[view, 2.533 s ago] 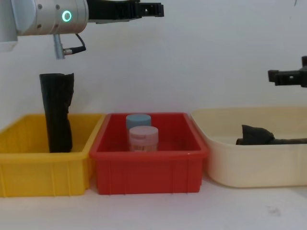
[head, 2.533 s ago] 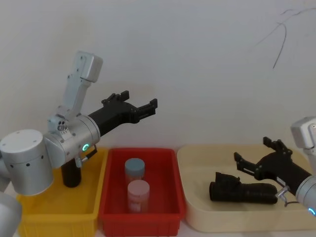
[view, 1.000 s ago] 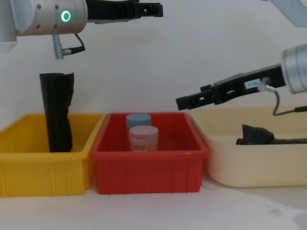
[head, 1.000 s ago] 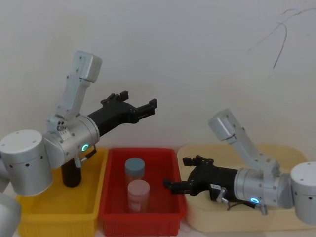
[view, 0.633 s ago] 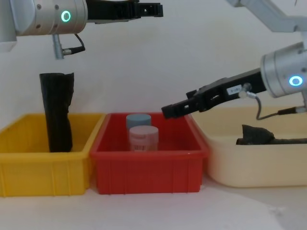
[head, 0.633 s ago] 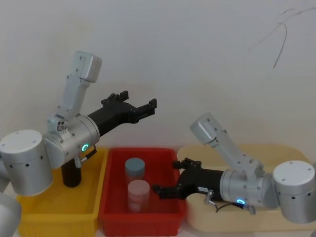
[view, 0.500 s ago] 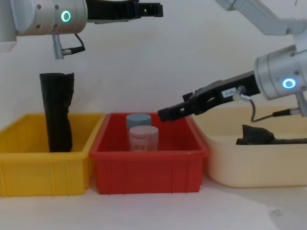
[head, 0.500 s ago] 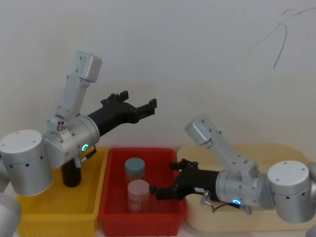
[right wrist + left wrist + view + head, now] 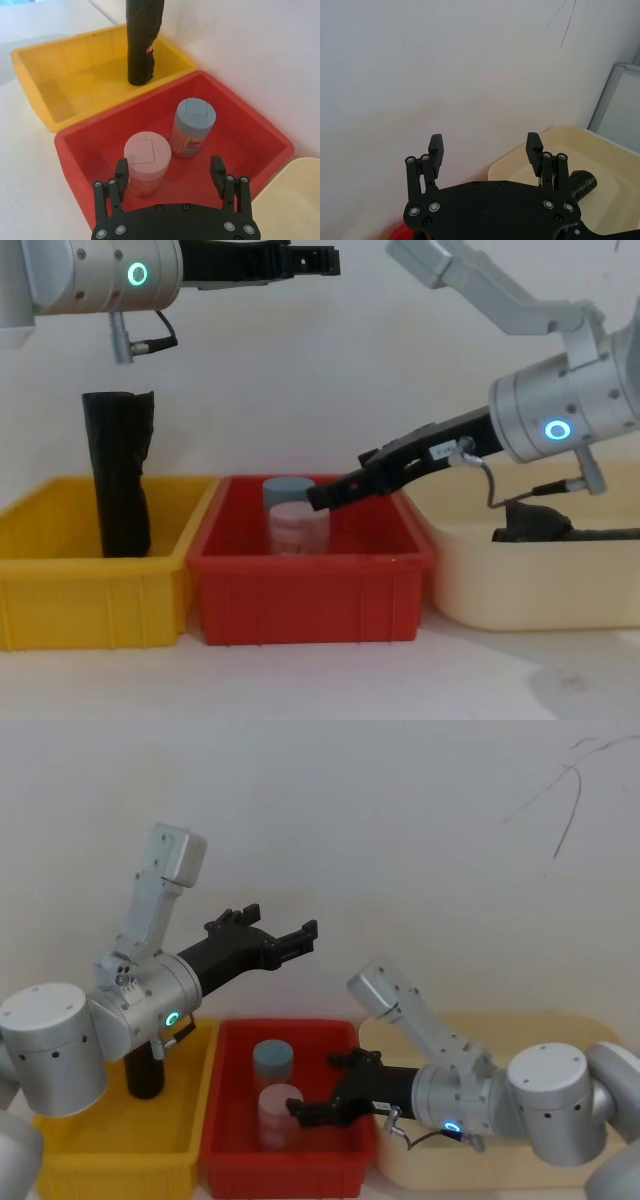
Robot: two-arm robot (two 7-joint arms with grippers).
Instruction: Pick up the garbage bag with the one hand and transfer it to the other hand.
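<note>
Two grippers are out over the bins, and both are empty. The left gripper (image 9: 282, 925), on the arm with the green light ring, hangs high above the yellow bin (image 9: 120, 1175) and the red bin (image 9: 310, 562), pointing across toward the right. Its fingers (image 9: 436, 146) stand wide apart with nothing between them.

The right gripper (image 9: 320, 1088), on the blue-lit arm, reaches across from the side of the cream tub (image 9: 520, 585) and hovers low over the red bin. It sits just above the two jars standing there, a blue-lidded jar (image 9: 195, 125) and a pink-lidded jar (image 9: 147, 160). Its fingers (image 9: 121, 172) are spread just as wide and grasp nothing. Seen from its wrist, they are clear of both jars.

The garbage bag (image 9: 545, 522) lies on its side in the cream tub, its bunchy end toward the red bin, well apart from either gripper. A taller black roll (image 9: 118, 475) with a ragged top stands upright in the yellow bin.
</note>
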